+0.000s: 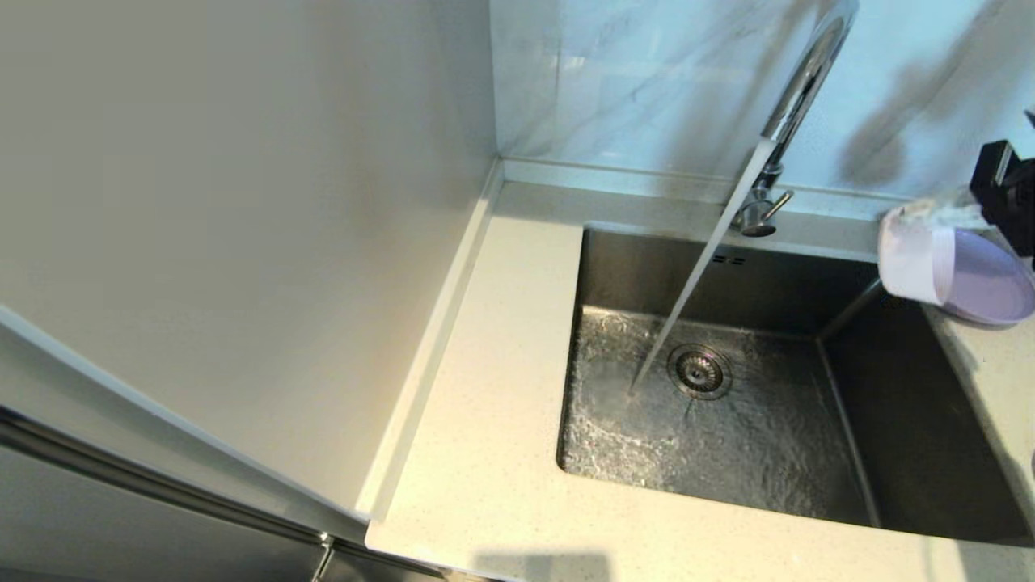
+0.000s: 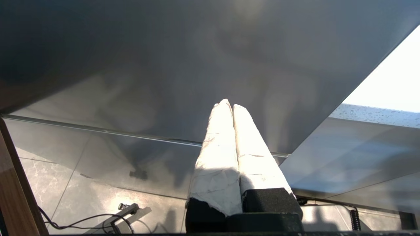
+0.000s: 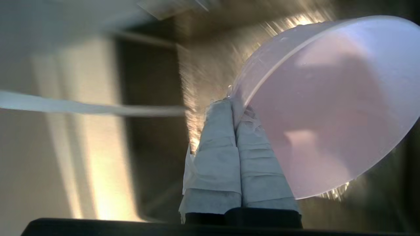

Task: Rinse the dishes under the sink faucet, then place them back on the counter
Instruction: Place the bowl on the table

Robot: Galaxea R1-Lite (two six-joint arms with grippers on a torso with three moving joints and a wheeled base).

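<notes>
My right gripper [image 1: 938, 214] is shut on the rim of a deep bowl [image 1: 918, 259], white outside with a lilac-looking inside. It holds the bowl tipped on its side over the sink's far right corner. In the right wrist view the wrapped fingertips [image 3: 226, 108] pinch the bowl [image 3: 328, 114] at its edge. The chrome faucet [image 1: 796, 89] pours a slanting stream [image 1: 695, 275] onto the sink floor beside the drain strainer [image 1: 699, 371], well left of the bowl. The lavender plate is in view just right of the bowl. My left gripper [image 2: 228, 105] is shut and empty, parked low beside a grey cabinet panel.
The steel sink [image 1: 914, 420] has a wet, rippling floor and two overflow slots [image 1: 729, 260] on its far wall. Off-white counter [image 1: 493, 404] surrounds it, with a raised rim along the left wall and the marbled back wall. The faucet lever [image 1: 778, 204] points right.
</notes>
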